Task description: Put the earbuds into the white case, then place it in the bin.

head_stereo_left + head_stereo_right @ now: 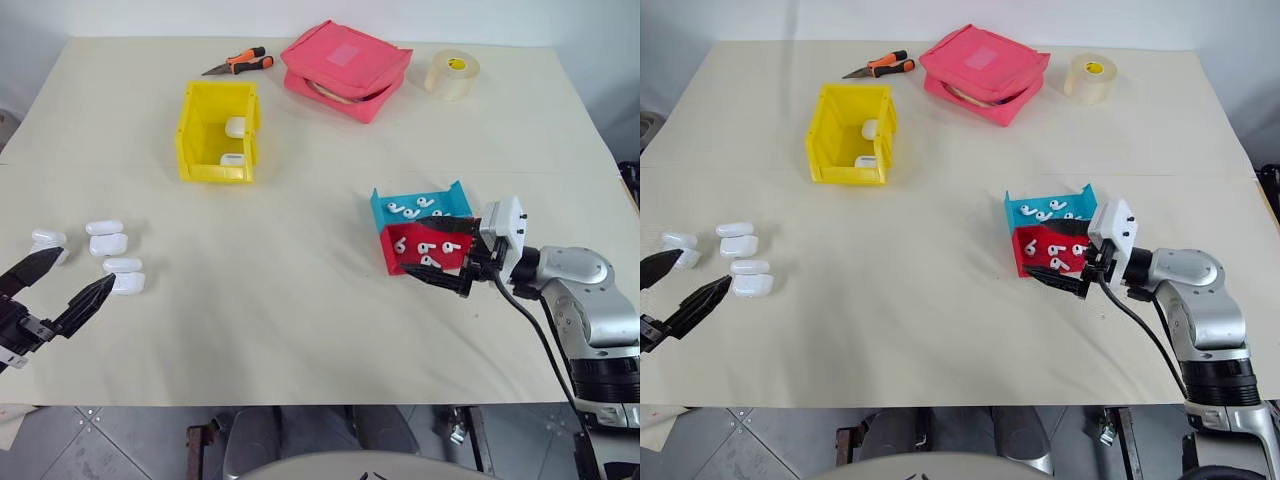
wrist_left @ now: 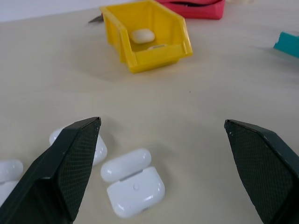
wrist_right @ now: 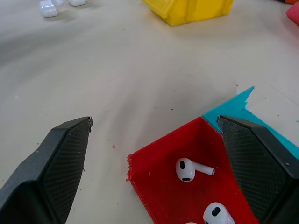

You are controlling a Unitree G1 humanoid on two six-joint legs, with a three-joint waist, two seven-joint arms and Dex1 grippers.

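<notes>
Right wrist view puts my right gripper (image 3: 154, 154) right at the red tray (image 3: 187, 186), fingers spread wide and empty, with earbuds (image 3: 192, 169) lying just ahead between them. The teal tray (image 1: 420, 203) sits just beyond the red one, also holding earbuds. My left gripper (image 1: 62, 283) is likewise wide open and holding nothing; the open cases (image 2: 133, 186) lie on the table (image 1: 300, 320) just in front of its fingertips, one nearly centred between them (lids flipped back, as far as I can tell). The bin (image 1: 216, 132) stands well ahead of the left gripper and already has a couple of cases inside.

I judge I'm at the start of a cycle: nothing picked, no earbud loaded. Next I need to lower the right gripper into the red tray and pinch one earbud cleanly, which is fiddly since they are tiny and glossy and the tray wall is close. The left gripper should then take the nearest case and steady it for loading.
</notes>
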